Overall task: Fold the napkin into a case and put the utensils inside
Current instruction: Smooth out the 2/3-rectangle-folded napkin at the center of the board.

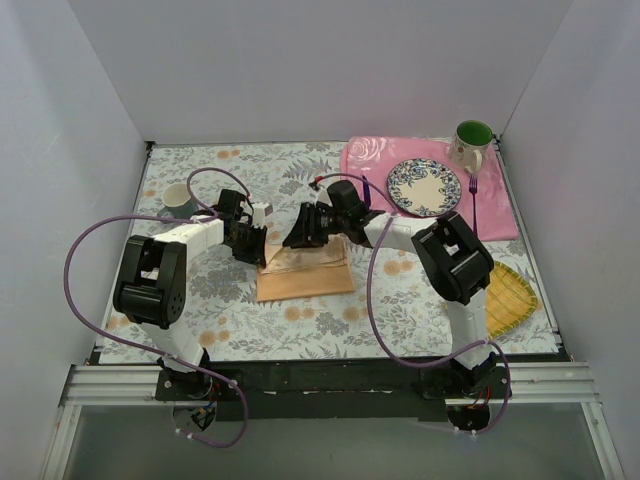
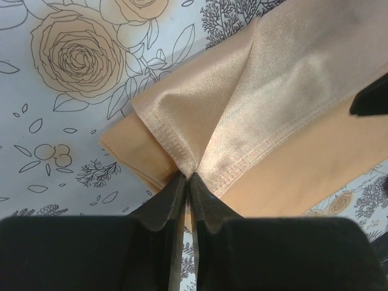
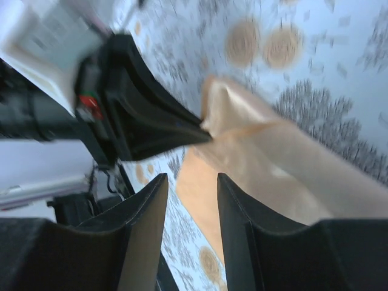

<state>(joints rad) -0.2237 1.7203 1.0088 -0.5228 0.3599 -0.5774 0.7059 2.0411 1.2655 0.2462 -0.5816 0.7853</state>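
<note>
The peach-orange napkin (image 1: 305, 275) lies folded on the floral tablecloth in the middle. My left gripper (image 1: 258, 240) is shut on the hemmed corner of its top layer (image 2: 187, 176) and holds that corner lifted, so the cloth (image 2: 267, 91) fans out from the pinch. My right gripper (image 1: 297, 236) hovers just right of it over the napkin's far edge, jaws open (image 3: 193, 177) with nothing between them; the napkin (image 3: 285, 176) lies below. The purple fork (image 1: 473, 198) lies right of the plate, the dark knife (image 1: 367, 190) left of it.
A patterned plate (image 1: 424, 187) sits on the pink floral placemat (image 1: 370, 158) at the back right, with a green-lined mug (image 1: 471, 143) behind it. A second mug (image 1: 179, 199) stands at the left. A yellow woven mat (image 1: 510, 298) lies at the right edge.
</note>
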